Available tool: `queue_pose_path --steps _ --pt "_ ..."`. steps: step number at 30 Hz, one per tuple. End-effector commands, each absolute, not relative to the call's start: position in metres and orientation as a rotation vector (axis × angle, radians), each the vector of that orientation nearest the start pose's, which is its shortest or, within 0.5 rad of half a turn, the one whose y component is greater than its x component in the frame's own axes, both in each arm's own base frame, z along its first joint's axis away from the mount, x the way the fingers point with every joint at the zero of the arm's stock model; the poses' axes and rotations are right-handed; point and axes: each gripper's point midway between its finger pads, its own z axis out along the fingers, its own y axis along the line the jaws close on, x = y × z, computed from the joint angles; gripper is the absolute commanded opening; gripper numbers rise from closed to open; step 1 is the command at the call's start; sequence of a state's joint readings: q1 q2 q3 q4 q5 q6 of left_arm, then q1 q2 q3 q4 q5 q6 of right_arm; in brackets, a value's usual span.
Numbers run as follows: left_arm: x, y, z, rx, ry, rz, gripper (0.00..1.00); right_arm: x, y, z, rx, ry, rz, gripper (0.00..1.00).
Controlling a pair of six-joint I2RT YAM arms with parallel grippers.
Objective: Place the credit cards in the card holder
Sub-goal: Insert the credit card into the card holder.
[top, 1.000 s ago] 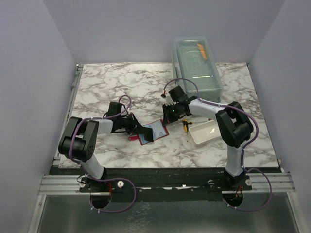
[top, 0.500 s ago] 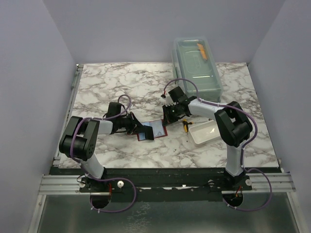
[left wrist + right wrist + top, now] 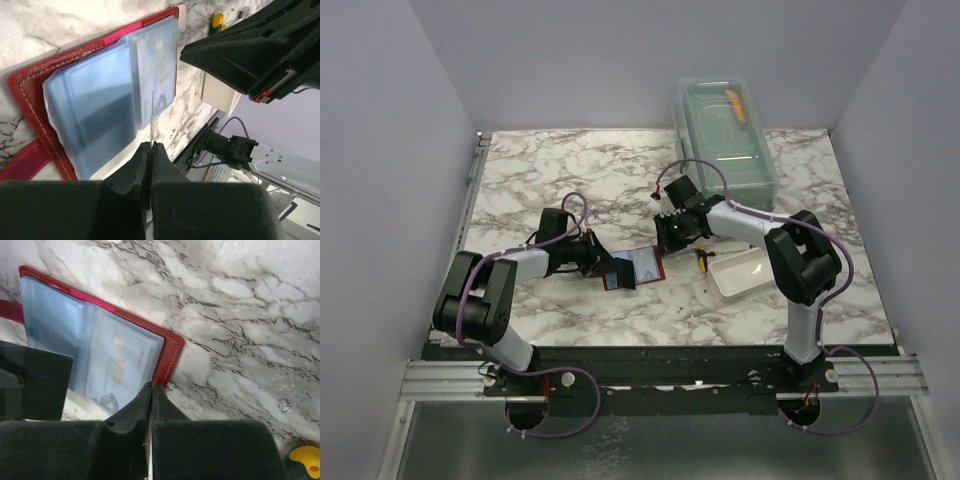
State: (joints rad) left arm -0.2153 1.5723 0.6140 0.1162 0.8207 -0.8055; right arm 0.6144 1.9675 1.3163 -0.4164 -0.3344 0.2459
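Observation:
The red card holder (image 3: 644, 268) lies open on the marble, its clear sleeves (image 3: 95, 100) facing up. A pale credit card marked VIP (image 3: 120, 365) sits inside one sleeve (image 3: 157, 65). My left gripper (image 3: 151, 146) is shut on a thin black card seen edge-on, held above the holder. My right gripper (image 3: 152, 386) is shut, its tips at the holder's red edge (image 3: 172, 352) by the card's corner. Nothing shows between its jaws. From above it hangs just over the holder's right side (image 3: 672, 238).
A white tray (image 3: 738, 272) lies right of the holder. A yellow-handled tool (image 3: 703, 258) rests between them. A clear plastic box (image 3: 725, 135) stands at the back right. The right gripper's black body (image 3: 250, 50) hangs close over the holder.
The holder's lower left part and strap have drawn in towards the left gripper. The left arm has risen slightly. The right gripper stays nearly where it was.

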Motion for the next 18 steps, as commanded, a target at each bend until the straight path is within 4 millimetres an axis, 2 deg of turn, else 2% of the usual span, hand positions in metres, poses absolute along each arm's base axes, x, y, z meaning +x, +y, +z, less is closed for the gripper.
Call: queue_pose_path --steps 1,3,9,18 --pt "0.27 -0.211 0.065 -0.278 2.562 -1.435 0.0 0.315 0.311 0.052 -0.624 2.641 0.66 0.06" --pt "0.273 -0.213 0.065 -0.269 2.566 -1.439 0.0 0.315 0.311 0.052 -0.618 2.647 0.652 0.06" --pt "0.276 -0.214 0.055 -0.272 2.595 -1.46 0.0 0.305 0.328 0.048 -0.656 2.638 0.775 0.06" --pt "0.276 -0.214 0.047 -0.295 2.621 -1.47 0.0 0.302 0.32 0.02 -0.668 2.699 0.71 0.05"
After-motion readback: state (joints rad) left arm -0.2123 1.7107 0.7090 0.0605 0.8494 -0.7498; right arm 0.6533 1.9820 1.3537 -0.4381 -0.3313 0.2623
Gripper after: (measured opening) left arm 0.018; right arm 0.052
